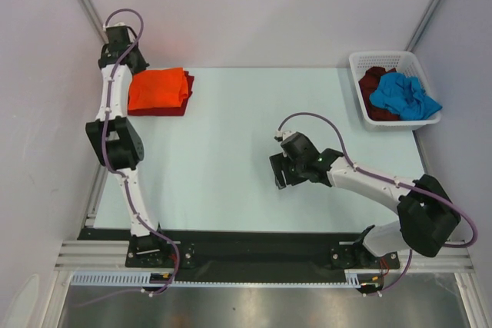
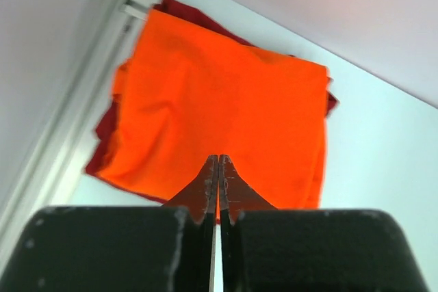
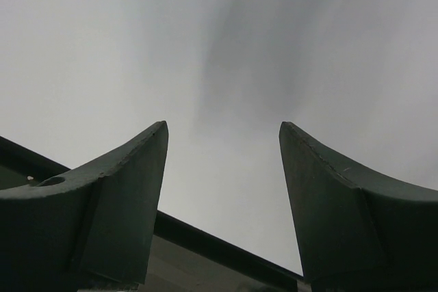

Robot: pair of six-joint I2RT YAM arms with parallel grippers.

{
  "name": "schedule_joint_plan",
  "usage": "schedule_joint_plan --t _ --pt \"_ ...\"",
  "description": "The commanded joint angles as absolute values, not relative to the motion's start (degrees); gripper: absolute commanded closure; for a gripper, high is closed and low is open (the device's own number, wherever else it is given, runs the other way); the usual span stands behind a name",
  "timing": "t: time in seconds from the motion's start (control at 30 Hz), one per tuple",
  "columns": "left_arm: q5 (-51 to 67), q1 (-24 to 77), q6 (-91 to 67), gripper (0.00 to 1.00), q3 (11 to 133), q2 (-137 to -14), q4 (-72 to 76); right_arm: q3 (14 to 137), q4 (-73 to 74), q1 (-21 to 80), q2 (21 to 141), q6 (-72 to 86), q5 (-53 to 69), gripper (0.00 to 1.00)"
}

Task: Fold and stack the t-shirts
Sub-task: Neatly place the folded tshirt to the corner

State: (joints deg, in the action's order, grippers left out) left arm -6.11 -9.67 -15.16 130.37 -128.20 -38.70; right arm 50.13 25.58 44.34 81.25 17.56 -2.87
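On the table, a basket far right holds the crumpled blue shirt and maroon shirt, apparently awaiting folding. The orange shirt lies folded atop the dark red shirt, far left. The left gripper hovers there pinched shut and empty, while the right gripper gapes, holding nothing.

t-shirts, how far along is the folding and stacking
About halfway. Done: the orange t-shirt lies folded on the dark red t-shirt at the far left of the table. In hand: nothing; the left gripper is shut above that stack, the right gripper open over bare table. Left: the blue t-shirt and the maroon t-shirt, crumpled in the white basket.
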Motion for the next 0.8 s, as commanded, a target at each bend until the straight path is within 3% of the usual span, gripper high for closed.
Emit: schedule_joint_plan --t 0.0,0.1,0.33,0.47,0.77 --pt "3.8 -9.8 -18.1 1.00 132.0 -130.0 -38.3 50.3 24.4 43.9 77.9 19.2 -4.0 0.29" --pt "13.1 -8.7 -20.6 1.00 126.0 -129.0 -32.2 51.3 25.7 43.8 77.6 19.7 -4.1 0.29" --pt "20.5 -6.8 -25.4 1.00 122.3 -131.8 -27.9 54.2 29.3 43.8 76.5 19.7 -5.7 0.29" --pt "20.3 -7.0 -27.9 1.00 120.7 -134.8 -28.0 54.1 30.6 43.8 75.2 20.4 -6.3 0.29" --pt "20.5 -7.9 -29.0 1.00 103.7 -131.1 -21.9 54.8 33.3 43.9 73.1 20.8 -7.4 0.29"
